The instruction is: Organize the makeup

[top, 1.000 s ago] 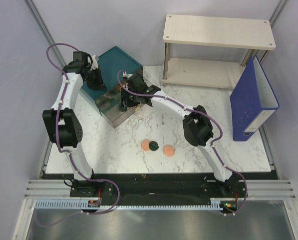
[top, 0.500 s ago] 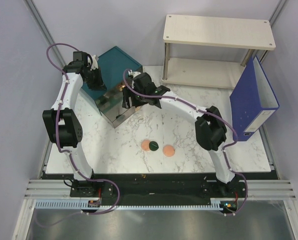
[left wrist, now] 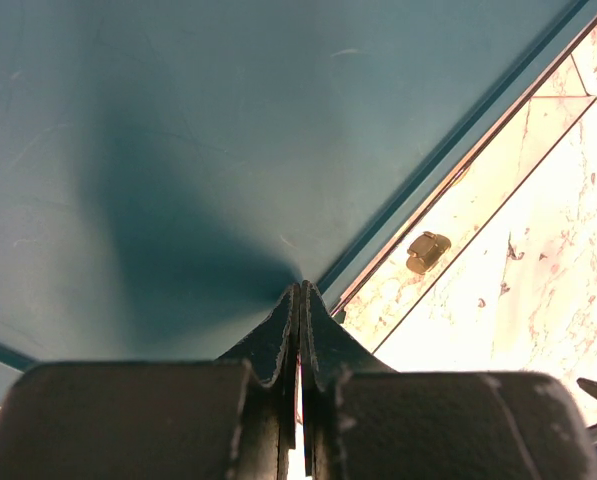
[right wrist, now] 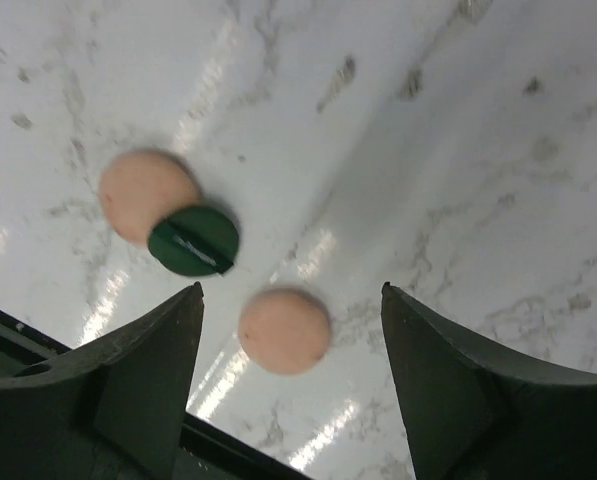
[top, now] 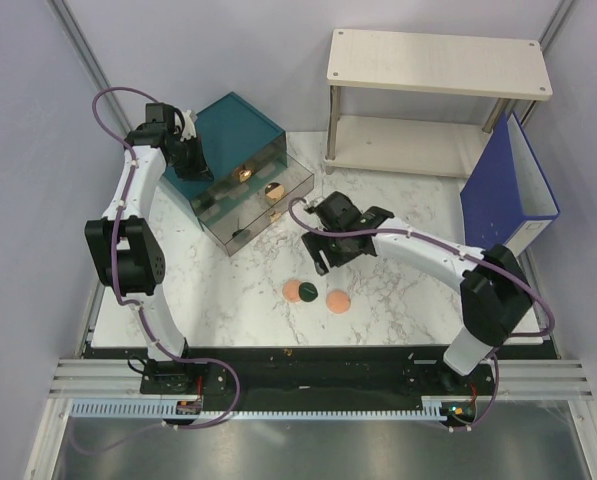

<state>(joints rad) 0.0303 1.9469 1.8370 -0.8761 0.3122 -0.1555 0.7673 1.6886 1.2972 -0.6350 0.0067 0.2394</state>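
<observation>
Two peach-pink discs lie on the marble table, and a dark green compact overlaps the left one. My right gripper hovers open and empty just behind them. The right wrist view shows one disc between the spread fingers of the right gripper, the compact and the other disc to its left. A gold-lidded jar and another gold item lie in the clear drawers. My left gripper is shut, tips against the teal box top.
The teal drawer box stands at the back left with clear drawers pulled out toward the middle. A wooden shelf stands at the back right. A blue binder leans at the right edge.
My right arm has pulled away from the drawers and swung forward to just above the discs, uncovering the gold items in the drawers. The left arm has not moved.
</observation>
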